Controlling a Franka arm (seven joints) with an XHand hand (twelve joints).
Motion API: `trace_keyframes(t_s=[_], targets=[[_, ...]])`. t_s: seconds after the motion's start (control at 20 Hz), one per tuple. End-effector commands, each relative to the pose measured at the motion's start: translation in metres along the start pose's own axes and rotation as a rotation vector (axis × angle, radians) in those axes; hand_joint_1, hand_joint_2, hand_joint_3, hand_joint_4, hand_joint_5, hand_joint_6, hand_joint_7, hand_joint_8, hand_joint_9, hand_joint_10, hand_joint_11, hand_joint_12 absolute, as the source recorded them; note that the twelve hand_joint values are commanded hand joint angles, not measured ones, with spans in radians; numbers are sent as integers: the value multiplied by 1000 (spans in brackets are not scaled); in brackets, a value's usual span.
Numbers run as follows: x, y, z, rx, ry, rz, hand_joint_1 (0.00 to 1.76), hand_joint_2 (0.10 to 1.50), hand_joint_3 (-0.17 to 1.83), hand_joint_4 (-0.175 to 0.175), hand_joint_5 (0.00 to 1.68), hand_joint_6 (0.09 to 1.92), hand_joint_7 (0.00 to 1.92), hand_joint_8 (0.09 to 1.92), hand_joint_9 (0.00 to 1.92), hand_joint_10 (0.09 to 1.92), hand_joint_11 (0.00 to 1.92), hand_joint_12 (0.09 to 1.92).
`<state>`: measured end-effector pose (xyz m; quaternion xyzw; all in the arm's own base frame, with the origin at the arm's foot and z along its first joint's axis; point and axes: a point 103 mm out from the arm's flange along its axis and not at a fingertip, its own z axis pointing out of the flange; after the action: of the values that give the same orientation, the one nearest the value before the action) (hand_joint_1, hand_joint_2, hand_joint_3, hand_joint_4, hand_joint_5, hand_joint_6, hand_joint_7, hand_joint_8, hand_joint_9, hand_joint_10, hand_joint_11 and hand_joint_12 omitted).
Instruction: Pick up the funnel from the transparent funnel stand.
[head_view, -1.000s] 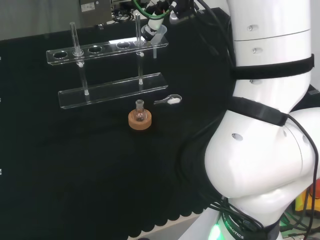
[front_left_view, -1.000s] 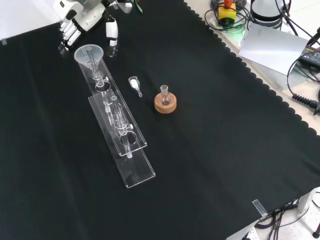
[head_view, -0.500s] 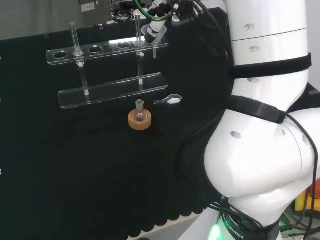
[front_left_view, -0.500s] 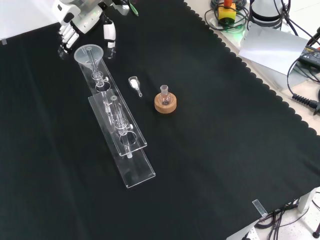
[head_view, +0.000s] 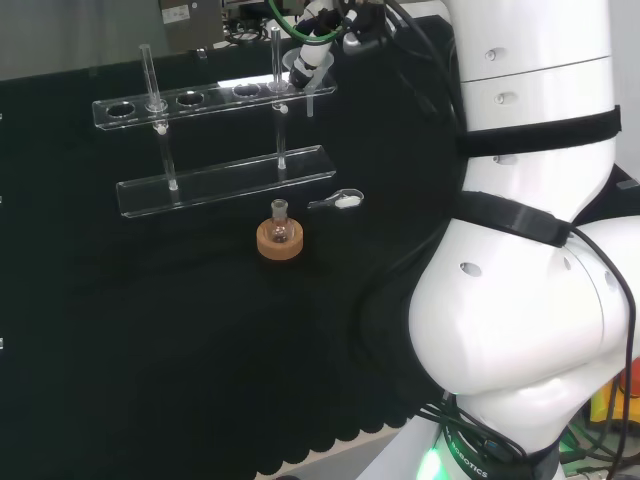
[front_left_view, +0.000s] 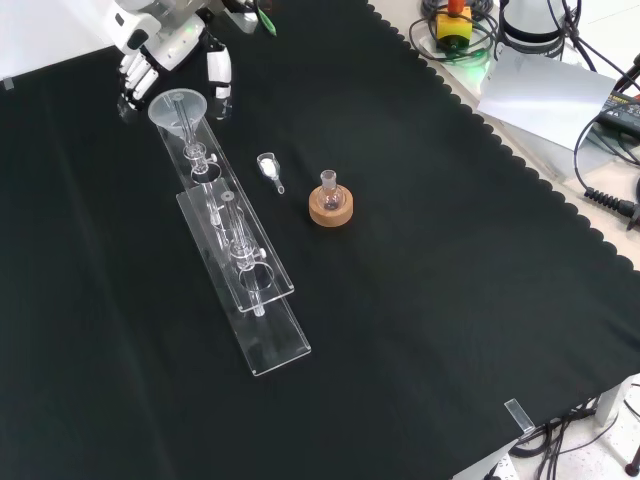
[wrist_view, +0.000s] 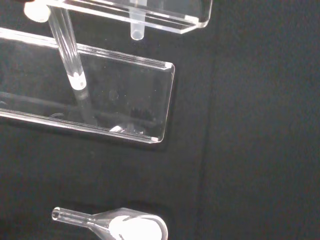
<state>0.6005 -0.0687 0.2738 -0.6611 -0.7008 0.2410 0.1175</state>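
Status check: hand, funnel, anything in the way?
Hand open, fingers either side of the funnel, no grip yet. Funnel seated in the transparent stand, end hole. Stand's upright post stands beside it; nothing else in the way.

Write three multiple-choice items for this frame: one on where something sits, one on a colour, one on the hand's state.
1. Where is the funnel?
A. lying on the cloth
B. seated in the end of the transparent funnel stand
C. on the cork ring

2. What colour is the ring under the small flask?
A. red
B. blue
C. cork brown

3. What is the hand doing?
A. open beside the funnel
B. shut on the flask
C. holding the small scoop

Key: 1 B, its stem hangs through the rack; 2 C, plain in the front view; 3 A, its fingers flank the funnel, gripping nothing.
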Motion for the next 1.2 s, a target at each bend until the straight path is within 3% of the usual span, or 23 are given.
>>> trace_keyframes(t_s=[0.05,0.35,1.2], targets=[[4,2,1,17,-19,0,500,756,145,-12,22,87,0,461,283,760,211,1404],[7,2,1,38,-82,19,496,747,143,-8,24,87,0,454,357,738,234,1395],[7,2,-6,52,-167,39,531,769,175,-1,107,87,1,550,483,655,261,1381]])
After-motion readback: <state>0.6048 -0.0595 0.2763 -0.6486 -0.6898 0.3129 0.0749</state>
